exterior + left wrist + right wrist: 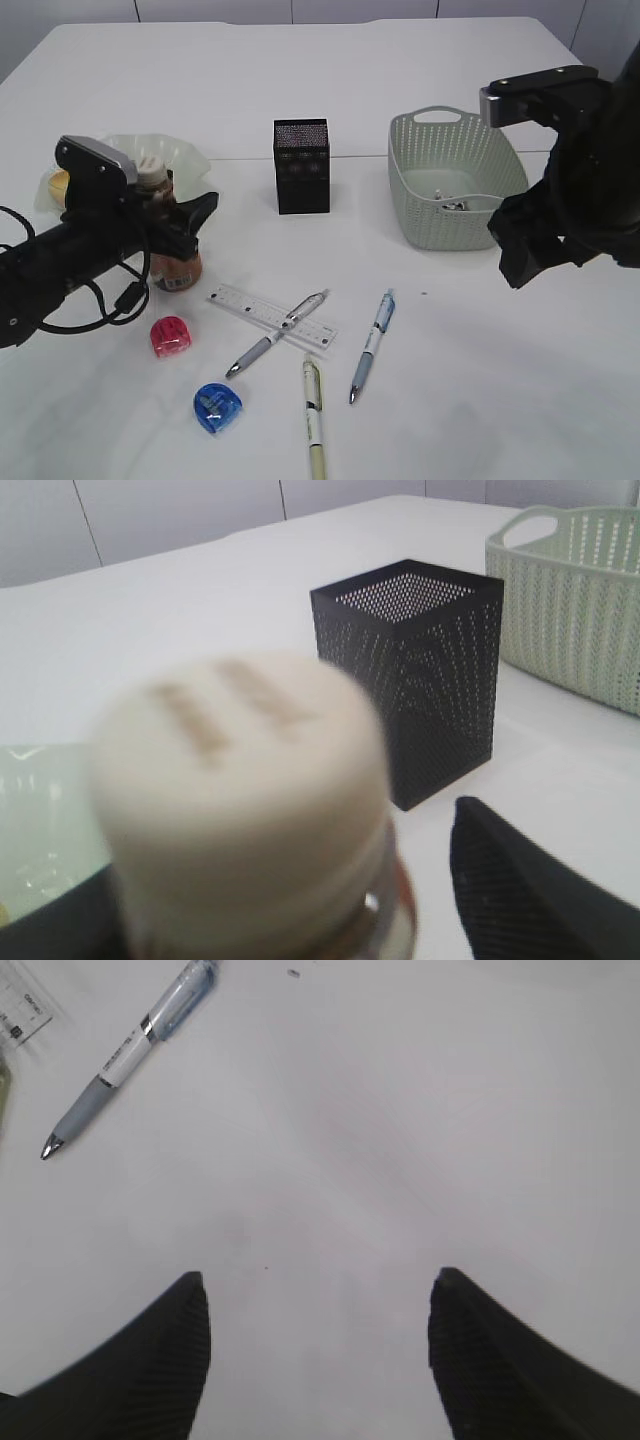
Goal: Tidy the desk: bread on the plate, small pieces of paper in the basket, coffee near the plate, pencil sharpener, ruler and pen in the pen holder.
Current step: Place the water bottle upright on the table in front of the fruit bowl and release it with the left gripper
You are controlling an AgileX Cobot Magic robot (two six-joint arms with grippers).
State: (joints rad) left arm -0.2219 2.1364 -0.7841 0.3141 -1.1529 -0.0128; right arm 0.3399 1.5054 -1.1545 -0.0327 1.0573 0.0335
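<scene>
Two end effectors show. Left end effector (185, 225) straddles the coffee (172, 255), fingers apart; contact unclear. The coffee stands upright on the surface (480, 400) just beside the plate (185, 150). Right end effector (320, 1310) hangs spread and empty above bare surface near the basket (440, 225).

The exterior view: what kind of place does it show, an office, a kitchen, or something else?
Probably a staged desk in a robot lab: a plain white tabletop with pens, a ruler and a mesh pen holder, worked by two black robot arms.
</scene>
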